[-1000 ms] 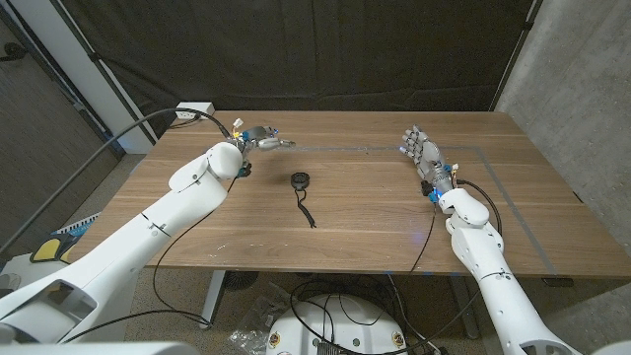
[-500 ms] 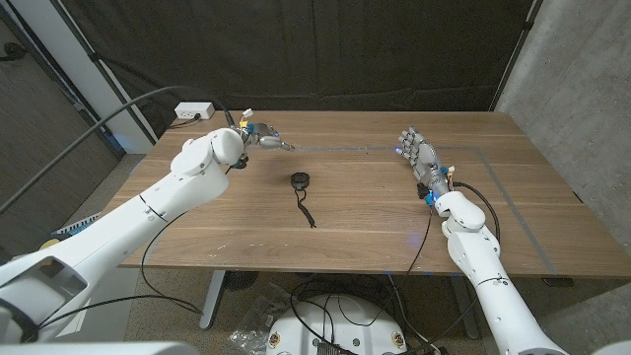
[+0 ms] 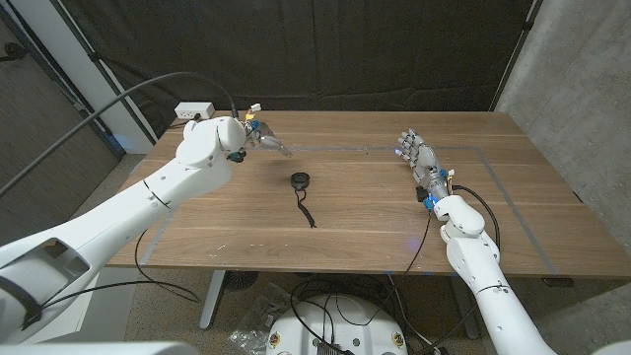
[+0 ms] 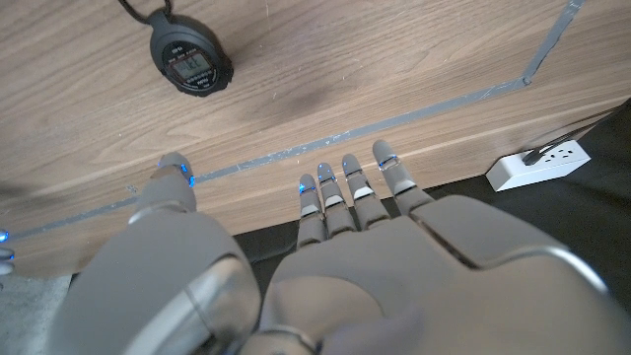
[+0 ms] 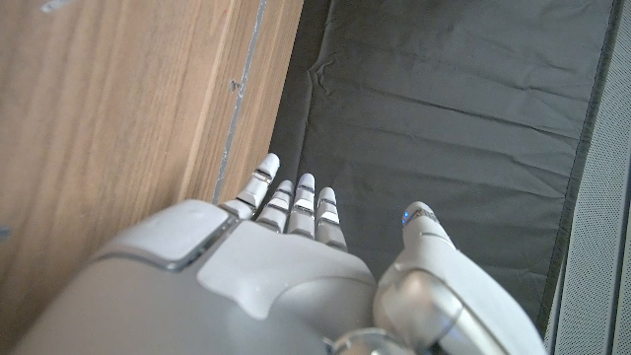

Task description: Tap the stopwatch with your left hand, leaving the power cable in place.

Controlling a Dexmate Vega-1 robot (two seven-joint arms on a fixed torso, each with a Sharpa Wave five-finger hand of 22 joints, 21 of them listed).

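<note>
Left hand [image 3: 264, 139] raised, fingers extended apart; right hand [image 3: 417, 155] open, fingers straight

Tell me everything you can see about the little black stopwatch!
The stopwatch is small, round and black, plastic-looking, lying face up on the wooden table near its middle. The left wrist view shows a grey screen with dark digits, too small to read. A black cord trails from it toward the robot. Nothing else touches it; the left hand hovers apart, farther back.
</note>
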